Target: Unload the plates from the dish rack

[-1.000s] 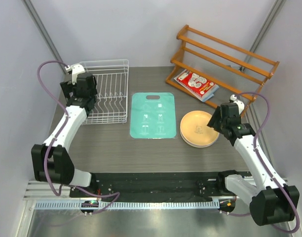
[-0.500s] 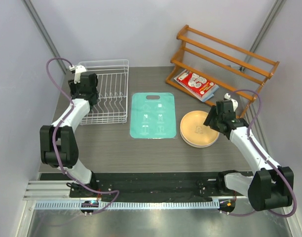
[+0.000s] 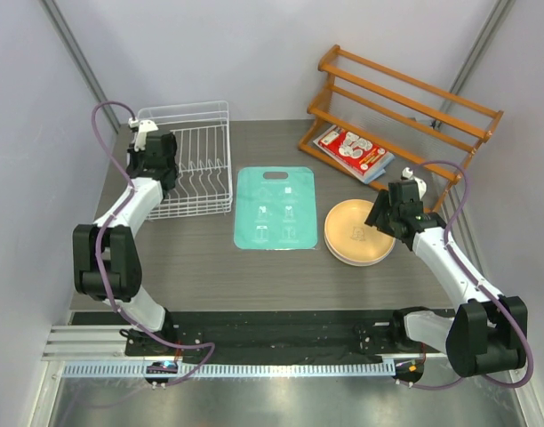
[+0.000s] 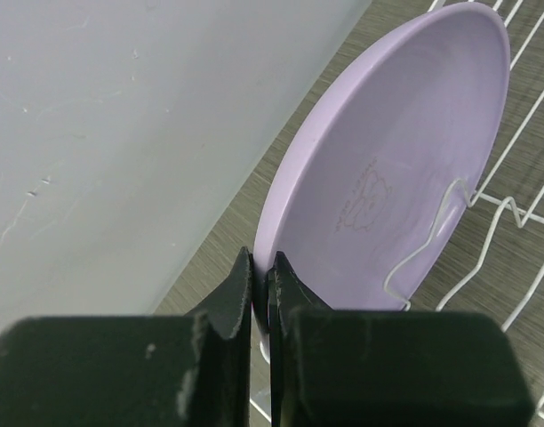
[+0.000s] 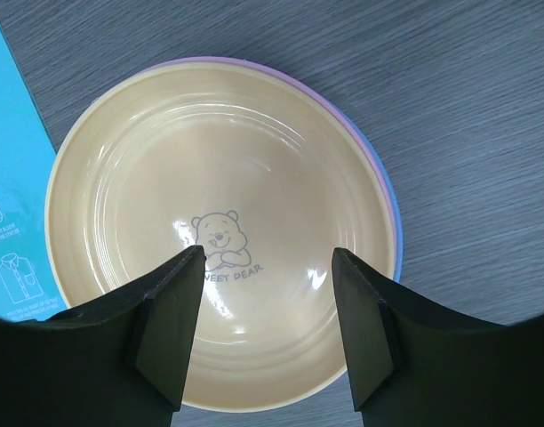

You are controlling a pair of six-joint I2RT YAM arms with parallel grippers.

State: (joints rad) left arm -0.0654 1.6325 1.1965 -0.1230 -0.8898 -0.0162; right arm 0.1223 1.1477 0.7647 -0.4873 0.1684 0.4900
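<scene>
Left gripper jaws clamped on rim of lilac plate standing on edge in white dish rack | teal mat at centre | right gripper jaws apart, above yellow plate topping a stack beside the mat

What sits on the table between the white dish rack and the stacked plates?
A flat teal mat, clear of the dish rack and close beside the stacked plates; the top view shows it.
</scene>
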